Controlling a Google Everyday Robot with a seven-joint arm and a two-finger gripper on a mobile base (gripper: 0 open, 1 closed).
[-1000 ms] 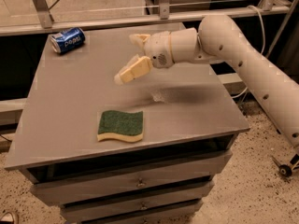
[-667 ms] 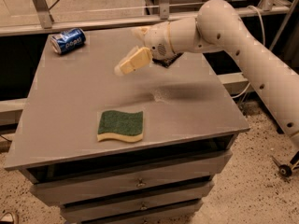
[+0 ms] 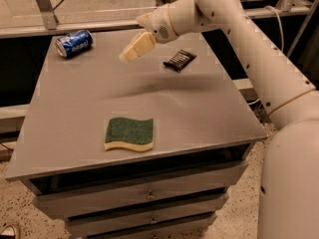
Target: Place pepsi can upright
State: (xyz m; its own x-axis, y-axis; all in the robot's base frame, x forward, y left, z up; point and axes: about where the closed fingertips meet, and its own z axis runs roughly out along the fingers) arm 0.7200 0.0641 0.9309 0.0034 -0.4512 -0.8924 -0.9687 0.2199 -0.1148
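Reaching the pepsi can (image 3: 74, 43) comes first. It lies on its side, well out past the fingertips (image 3: 127, 56) of the gripper (image 3: 132, 38). The gripper hangs over the table (image 3: 199, 108), wide and empty. Best to grab the can's middle, then tip it up slowly.

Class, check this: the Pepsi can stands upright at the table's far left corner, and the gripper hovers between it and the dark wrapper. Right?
Not quite. The camera view shows the pepsi can lying on its side, not upright. The rest holds: it is at the far left corner of the table, and the gripper hovers between it and the dark wrapper.
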